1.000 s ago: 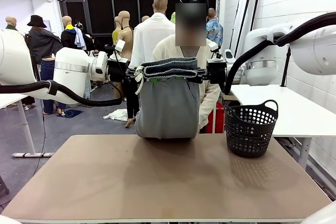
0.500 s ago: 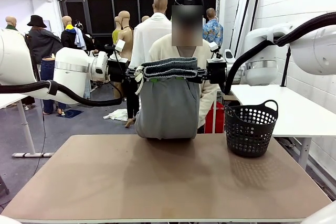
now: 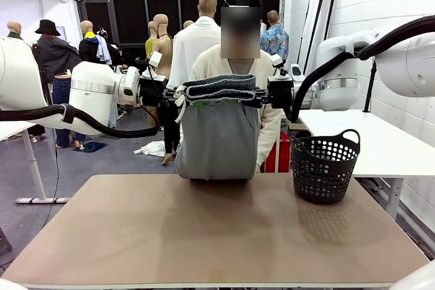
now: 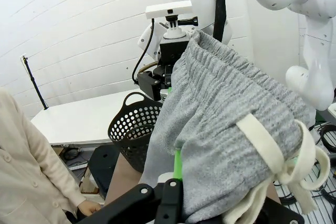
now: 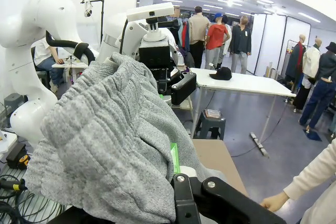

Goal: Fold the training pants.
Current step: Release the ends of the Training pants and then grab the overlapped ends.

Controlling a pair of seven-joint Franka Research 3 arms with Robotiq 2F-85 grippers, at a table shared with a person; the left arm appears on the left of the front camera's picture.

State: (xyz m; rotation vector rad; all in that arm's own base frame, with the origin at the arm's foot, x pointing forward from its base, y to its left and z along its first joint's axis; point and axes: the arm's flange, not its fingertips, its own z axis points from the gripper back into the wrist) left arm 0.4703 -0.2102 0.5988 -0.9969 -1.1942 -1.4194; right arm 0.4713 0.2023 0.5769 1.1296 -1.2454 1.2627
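Note:
The light grey training pants (image 3: 217, 134) hang in the air above the table's far edge, held by the gathered waistband. My left gripper (image 3: 175, 97) is shut on the waistband's left end, beside the knotted white drawstring (image 3: 181, 100). My right gripper (image 3: 258, 97) is shut on the right end. The legs drop down to about the table's far edge. In the left wrist view the waistband (image 4: 236, 103) bunches over my green-padded fingers (image 4: 177, 163). In the right wrist view the grey fabric (image 5: 105, 145) lies over one green pad (image 5: 175, 158).
A person in a cream top (image 3: 272, 123) stands right behind the hanging pants at the far side. A black perforated basket (image 3: 324, 166) sits at the table's far right. The brown tabletop (image 3: 211, 236) stretches toward the near edge.

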